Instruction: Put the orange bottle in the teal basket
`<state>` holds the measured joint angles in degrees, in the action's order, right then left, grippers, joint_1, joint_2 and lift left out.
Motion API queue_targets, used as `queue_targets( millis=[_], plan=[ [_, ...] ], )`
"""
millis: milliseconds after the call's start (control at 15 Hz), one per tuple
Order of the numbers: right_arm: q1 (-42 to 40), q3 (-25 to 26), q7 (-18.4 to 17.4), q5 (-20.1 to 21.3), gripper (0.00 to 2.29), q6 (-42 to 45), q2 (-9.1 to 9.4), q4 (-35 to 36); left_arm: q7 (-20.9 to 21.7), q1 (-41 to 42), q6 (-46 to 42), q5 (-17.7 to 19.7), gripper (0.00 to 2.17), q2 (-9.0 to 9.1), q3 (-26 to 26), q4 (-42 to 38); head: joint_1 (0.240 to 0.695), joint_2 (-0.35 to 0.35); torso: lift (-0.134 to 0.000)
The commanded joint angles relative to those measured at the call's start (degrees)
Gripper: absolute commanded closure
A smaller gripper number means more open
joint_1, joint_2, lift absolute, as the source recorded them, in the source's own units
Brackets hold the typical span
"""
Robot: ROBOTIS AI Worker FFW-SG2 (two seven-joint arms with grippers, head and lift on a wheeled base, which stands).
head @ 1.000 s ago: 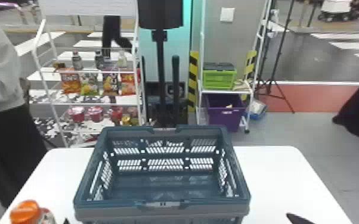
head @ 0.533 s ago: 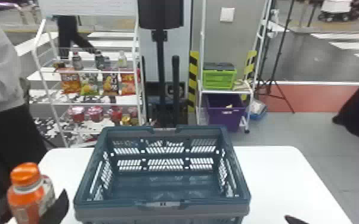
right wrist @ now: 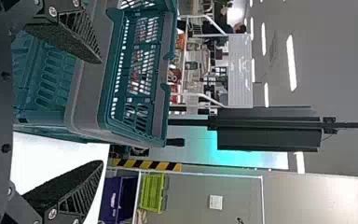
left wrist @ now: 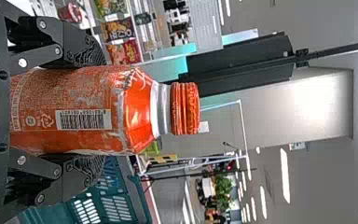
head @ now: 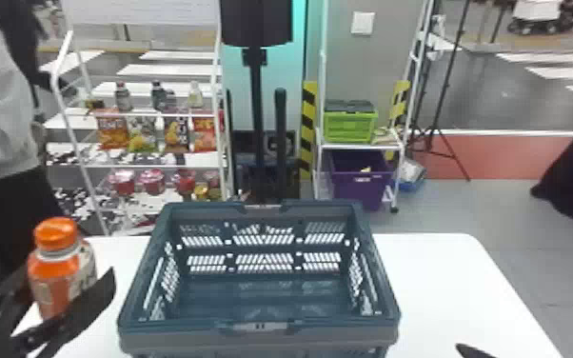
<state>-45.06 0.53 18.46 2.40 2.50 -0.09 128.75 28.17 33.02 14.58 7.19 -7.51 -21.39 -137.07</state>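
My left gripper (head: pixel 69 300) is at the lower left of the head view, shut on the orange bottle (head: pixel 57 271), which stands upright left of the teal basket (head: pixel 259 337). In the left wrist view the bottle (left wrist: pixel 88 107) fills the space between the fingers of my left gripper (left wrist: pixel 93 109), cap outward. The basket, with a bare floor inside, sits on the white table. A fingertip of my right gripper (head: pixel 473 351) shows at the bottom edge, right of the basket. The right wrist view has my right gripper (right wrist: pixel 100 112) open, its fingers wide apart, near the basket (right wrist: pixel 88 88).
The white table (head: pixel 442 285) extends on both sides of the basket. Behind it stand a snack rack (head: pixel 157 166), a dark post (head: pixel 256 119) and a shelf with a green crate (head: pixel 350 126) and a purple bin (head: pixel 361 183).
The bottle has risen at the left of the head view, with my left gripper around it, and moved slightly right over the last half second. The basket stays put; the right fingertip does too.
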Motion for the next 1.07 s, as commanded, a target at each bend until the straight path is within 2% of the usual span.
queue_targets(
  millis=[0, 133, 267, 400, 467, 600, 733, 1000],
  plan=[
    [-0.1, 0.1, 0.0, 0.2, 0.13, 0.0, 0.14, 0.1, 3.6, -6.0, 4.4, 0.1, 2.14, -0.76, -0.5, 2.4, 0.499, 0.000, 0.000],
    [-0.2, 0.2, 0.0, 0.6, 0.13, 0.0, 0.14, 0.1, 6.3, -11.4, 8.2, -0.5, 2.14, -1.02, 0.5, 4.3, 0.499, 0.000, 0.000],
    [-0.6, 0.2, 0.0, 1.5, 0.13, 0.4, 0.14, 0.4, 7.6, -15.9, 9.1, -1.7, 2.14, -1.20, 3.5, 7.0, 0.499, 0.000, 0.000],
    [-1.2, 0.2, 0.0, 2.0, 0.13, 0.5, 0.14, 0.9, 9.1, -20.6, 9.3, -4.8, 2.14, -1.81, 7.0, 10.2, 0.499, 0.000, 0.000],
    [-1.3, 0.3, 0.0, 2.3, 0.13, 0.5, 0.14, 0.9, 10.5, -23.1, 9.8, -5.3, 2.14, -2.78, 8.6, 12.4, 0.499, 0.000, 0.000],
    [-1.5, 0.4, 0.0, 2.6, 0.13, 1.2, 0.14, 0.9, 14.4, -29.1, 12.8, -6.2, 2.14, -6.73, 13.1, 17.7, 0.499, 0.000, 0.000],
    [-1.7, 0.5, 0.0, 2.6, 0.13, 1.6, 0.14, 0.8, 17.4, -34.4, 15.3, -8.7, 2.14, -9.28, 18.3, 23.1, 0.499, 0.000, 0.000],
    [-2.1, 1.2, -0.6, 2.2, 0.13, 2.8, 0.14, 0.3, 21.5, -43.5, 20.9, -12.7, 2.14, -12.80, 28.2, 32.1, 0.499, 0.000, 0.000]
  ],
)
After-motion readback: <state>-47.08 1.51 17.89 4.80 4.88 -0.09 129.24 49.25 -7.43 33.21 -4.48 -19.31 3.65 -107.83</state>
